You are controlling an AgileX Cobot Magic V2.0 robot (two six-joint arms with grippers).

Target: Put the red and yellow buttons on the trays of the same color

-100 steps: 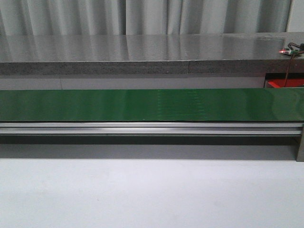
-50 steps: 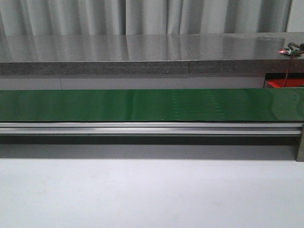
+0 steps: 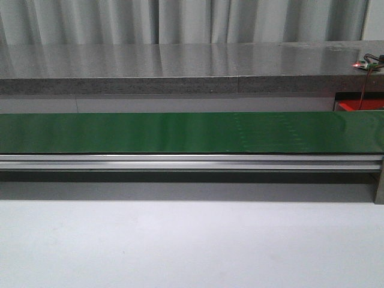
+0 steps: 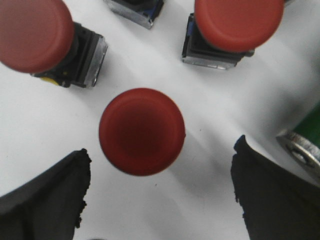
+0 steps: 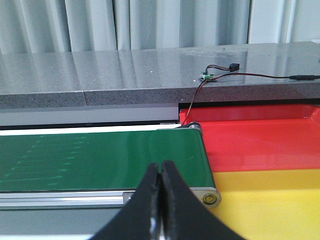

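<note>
The left tool [image 4: 160,195] has its fingers spread wide apart, while the right tool [image 5: 161,197] has its fingers pressed together.

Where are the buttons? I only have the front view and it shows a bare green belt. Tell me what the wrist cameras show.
Observer: The left wrist view shows a red button on a white surface, framed by the open left gripper.
Operator: Report any others nearby.
Observer: Two more red buttons stand beyond it, apart from it.
Operator: Now give me the trays.
Observer: The right wrist view shows a red tray and a yellow tray past the belt's end; the right gripper is shut and empty.
</note>
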